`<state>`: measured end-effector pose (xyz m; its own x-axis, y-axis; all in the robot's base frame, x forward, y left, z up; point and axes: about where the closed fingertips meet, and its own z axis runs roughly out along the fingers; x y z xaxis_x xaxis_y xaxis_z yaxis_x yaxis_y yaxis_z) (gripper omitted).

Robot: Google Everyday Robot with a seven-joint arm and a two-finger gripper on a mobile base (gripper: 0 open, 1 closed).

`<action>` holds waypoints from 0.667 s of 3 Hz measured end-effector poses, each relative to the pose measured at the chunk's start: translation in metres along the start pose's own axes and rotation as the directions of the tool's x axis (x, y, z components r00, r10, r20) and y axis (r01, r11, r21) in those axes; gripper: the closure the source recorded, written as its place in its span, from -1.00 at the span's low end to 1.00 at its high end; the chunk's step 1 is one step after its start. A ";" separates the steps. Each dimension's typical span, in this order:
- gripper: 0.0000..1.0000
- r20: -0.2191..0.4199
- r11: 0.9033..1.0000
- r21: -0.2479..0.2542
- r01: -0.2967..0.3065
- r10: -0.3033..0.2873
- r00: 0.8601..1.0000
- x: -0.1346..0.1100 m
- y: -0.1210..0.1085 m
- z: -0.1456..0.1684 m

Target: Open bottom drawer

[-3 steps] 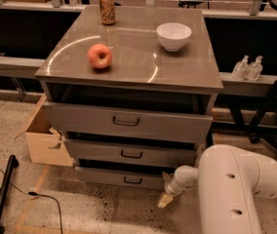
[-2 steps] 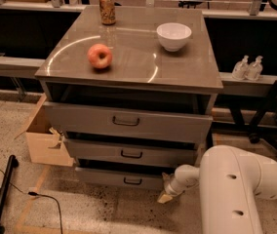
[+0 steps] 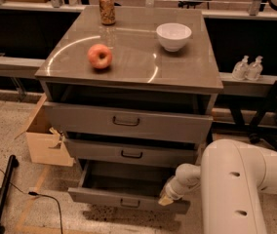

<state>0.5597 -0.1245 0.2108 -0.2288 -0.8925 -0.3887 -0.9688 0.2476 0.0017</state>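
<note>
Now, a grey metal cabinet (image 3: 128, 79) with three drawers stands on a speckled floor. The bottom drawer (image 3: 104, 197), the lowest and slimmest, is pulled well out. Its dark inside shows, and its front stands forward of the middle drawer (image 3: 94, 150) and top drawer (image 3: 80, 118).

My gripper (image 3: 165, 199) sits low at the right end of that drawer's front, touching it or just beside it. I cannot tell which, but the gripper is nearly closed. The small dark bar handle (image 3: 129, 203) lies to the left of the gripper, at the middle of the front, and I am not on it. My white arm (image 3: 236, 189) fills the lower right corner.

I judge the drawer to be most of the way open. To finish well, I should draw it straight out along its runners. A pull from the right end could skew the drawer and bind it, so the force should stay level and gentle. An apple (image 3: 100, 56), a white bowl (image 3: 173, 35) and a can (image 3: 107, 8) rest on the cabinet top. A slow pull should keep them steady.
</note>
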 end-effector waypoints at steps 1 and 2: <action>0.73 -0.031 0.998 -0.048 -0.050 0.049 0.998 -0.016 0.014 -0.024; 0.23 -0.062 0.987 -0.080 -0.138 0.134 0.989 -0.035 0.028 -0.053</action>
<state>0.5356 -0.1063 0.2728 -0.3616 -0.8732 -0.3268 -0.9323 0.3379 0.1288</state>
